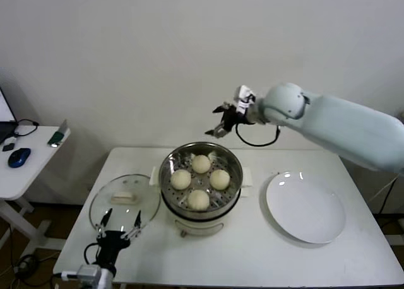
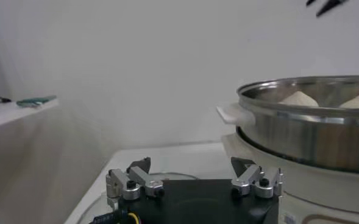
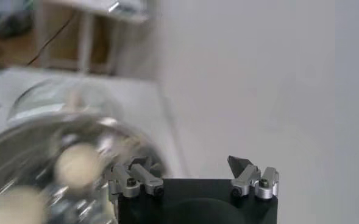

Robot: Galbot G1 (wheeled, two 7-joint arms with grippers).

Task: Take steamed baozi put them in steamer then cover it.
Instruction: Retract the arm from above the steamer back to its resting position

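The steamer (image 1: pixel 238 174) stands mid-table with several cream baozi (image 1: pixel 201 164) on its tray. The glass cover (image 1: pixel 104 204) lies flat on the table to its left, cream handle (image 1: pixel 124 197) up. My right gripper (image 1: pixel 222 120) hangs open and empty in the air above the steamer's far rim. My left gripper (image 1: pixel 120 223) is open and empty, low over the cover's near edge. In the left wrist view, the left gripper (image 2: pixel 190 165) sits beside the steamer (image 2: pixel 313 131), where a baozi (image 2: pixel 299 98) shows. In the right wrist view, the right gripper (image 3: pixel 190 163) is above a blurred baozi (image 3: pixel 77 165).
An empty white plate (image 1: pixel 305 207) lies to the right of the steamer. A white side table (image 1: pixel 25 175) with a blue mouse (image 1: pixel 19 156) stands to the left of the main table. A plain wall runs close behind the table's back edge.
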